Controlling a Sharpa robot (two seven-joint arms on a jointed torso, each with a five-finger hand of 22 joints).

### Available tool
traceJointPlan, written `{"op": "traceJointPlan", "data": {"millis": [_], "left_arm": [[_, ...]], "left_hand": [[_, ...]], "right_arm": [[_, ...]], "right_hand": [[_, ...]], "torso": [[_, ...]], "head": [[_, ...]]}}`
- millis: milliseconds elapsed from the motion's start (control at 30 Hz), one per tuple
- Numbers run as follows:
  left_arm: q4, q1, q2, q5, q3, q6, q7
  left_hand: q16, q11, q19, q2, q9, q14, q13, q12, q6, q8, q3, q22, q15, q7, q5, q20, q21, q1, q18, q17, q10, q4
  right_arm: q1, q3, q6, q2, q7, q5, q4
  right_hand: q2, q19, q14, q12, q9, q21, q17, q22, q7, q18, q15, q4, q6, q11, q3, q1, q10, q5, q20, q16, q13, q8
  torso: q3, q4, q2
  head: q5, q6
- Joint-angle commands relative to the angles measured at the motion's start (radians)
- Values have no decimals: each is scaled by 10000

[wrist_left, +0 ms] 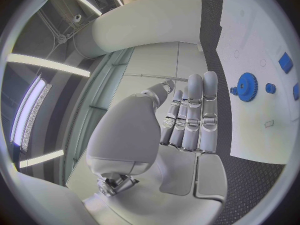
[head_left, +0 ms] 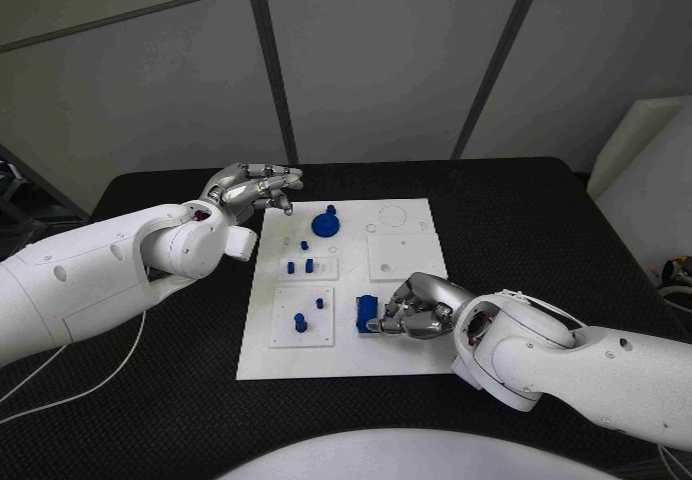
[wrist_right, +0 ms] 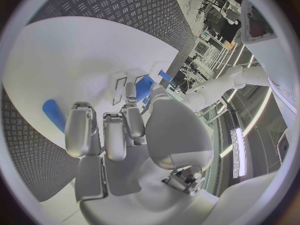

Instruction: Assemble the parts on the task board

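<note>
Hovering off the task board's (head_left: 346,355) far-left corner, the left robot hand (head_left: 254,187) is released, fingers extended. A blue gear (head_left: 326,222) sits near it. At the board's near-right, the right robot hand (head_left: 411,310) touches a blue block (head_left: 368,312); whether it grasps it, I cannot tell.

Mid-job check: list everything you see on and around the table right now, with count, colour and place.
table: one, black, under everything.
task board: one, white, mid-table.
gear: one, blue, far part of board.
small pegs: several, blue, standing in the board's left side.
block: one, blue, at the right hand's fingertips; grip unclear.
cable: one, white, table's near left.
left hand: silver, open, raised beyond the board's far-left corner.
right hand: silver, on the board's near right.
</note>
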State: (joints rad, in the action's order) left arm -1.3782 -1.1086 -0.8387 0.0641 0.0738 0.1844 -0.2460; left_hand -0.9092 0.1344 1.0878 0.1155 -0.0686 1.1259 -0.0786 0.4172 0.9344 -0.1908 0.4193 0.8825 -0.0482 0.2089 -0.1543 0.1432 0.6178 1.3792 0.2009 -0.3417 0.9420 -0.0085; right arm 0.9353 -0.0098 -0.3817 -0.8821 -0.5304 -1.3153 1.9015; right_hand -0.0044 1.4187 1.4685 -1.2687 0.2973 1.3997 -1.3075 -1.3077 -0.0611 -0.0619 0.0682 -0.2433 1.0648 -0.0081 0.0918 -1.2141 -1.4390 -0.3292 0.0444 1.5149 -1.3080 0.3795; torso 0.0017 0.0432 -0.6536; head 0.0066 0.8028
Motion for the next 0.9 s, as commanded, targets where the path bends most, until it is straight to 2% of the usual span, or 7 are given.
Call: {"op": "traceJointPlan", "data": {"millis": [33, 167, 400, 600, 733, 900], "left_arm": [[-15, -13, -7, 34, 6, -98, -49], [-17, -13, -12, 34, 6, -97, -43], [-11, -13, -21, 34, 5, -103, -29], [3, -11, -17, 34, 5, -114, -21], [13, -5, -9, 34, 4, -121, -19], [17, -1, -16, 34, 4, -120, -16]], "left_hand": [[19, 8, -96, -89, 0, -69, 9, 18, -80, -59, -57, -9, 9, 3, 18, 3, -63, -12, -181, 9, -46, 11], [19, 8, -96, -89, 0, -69, 9, 18, -80, -59, -57, -9, 9, 3, 18, 3, -63, -12, -181, 9, -46, 11], [19, 8, -96, -89, 0, -69, 9, 18, -80, -59, -57, -9, 9, 3, 18, 3, -63, -12, -181, 9, -46, 11], [19, 8, -96, -89, 0, -69, 9, 18, -80, -59, -57, -9, 9, 3, 18, 3, -63, -12, -181, 9, -46, 11], [19, 8, -96, -89, 0, -69, 9, 18, -80, -59, -57, -9, 9, 3, 18, 3, -63, -12, -181, 9, -46, 11], [19, 8, -96, -89, 0, -69, 9, 18, -80, -59, -57, -9, 9, 3, 18, 3, -63, -12, -181, 9, -46, 11]], "right_arm": [[11, 1, 16, 39, -58, -123, -79], [11, 2, 56, 73, -96, -126, -175], [11, 2, 225, 10, -115, -127, -208], [11, 1, 331, -86, -111, -49, -186], [11, 1, 414, -108, -33, 67, -185], [11, 0, 313, -184, 157, 173, -139]], "right_hand": [[138, 17, 809, 4, 22, -4, -1615, -534, 49, 59, 81, -145, 42, -88, 84, -4, -15, -221, -56, 27, -119, 67], [250, 24, 812, 4, 47, 1, -1628, -545, 74, 61, 95, -286, 63, -104, 136, -29, -30, -483, -67, 33, -135, 89], [106, 21, 812, 23, 102, -7, -1633, -546, 129, 59, 141, 82, 60, -158, 124, -765, -37, -575, -105, 33, -152, 134], [104, 19, 813, 55, 126, -14, -1644, -548, 165, 59, 178, 528, 35, -197, -87, -1522, -30, -229, -143, 35, -159, 136], [46, 19, 812, 66, 125, -15, -1639, -550, 148, 60, 175, 560, 21, -188, -76, -1554, -26, -212, -145, 32, -157, 126], [-181, -23, 798, 142, 106, -64, -1574, -501, 57, 50, 121, 412, -63, -113, 145, -1255, 6, 35, -118, -5, -112, 66]], "torso": [[-2, -1, -1], [0, 1, -3], [4, 13, 10], [5, 17, 23], [7, 10, 22], [5, 4, 7]], "head": [[7, 14], [20, 31], [40, 57], [49, 89], [47, 97], [37, 85]]}}
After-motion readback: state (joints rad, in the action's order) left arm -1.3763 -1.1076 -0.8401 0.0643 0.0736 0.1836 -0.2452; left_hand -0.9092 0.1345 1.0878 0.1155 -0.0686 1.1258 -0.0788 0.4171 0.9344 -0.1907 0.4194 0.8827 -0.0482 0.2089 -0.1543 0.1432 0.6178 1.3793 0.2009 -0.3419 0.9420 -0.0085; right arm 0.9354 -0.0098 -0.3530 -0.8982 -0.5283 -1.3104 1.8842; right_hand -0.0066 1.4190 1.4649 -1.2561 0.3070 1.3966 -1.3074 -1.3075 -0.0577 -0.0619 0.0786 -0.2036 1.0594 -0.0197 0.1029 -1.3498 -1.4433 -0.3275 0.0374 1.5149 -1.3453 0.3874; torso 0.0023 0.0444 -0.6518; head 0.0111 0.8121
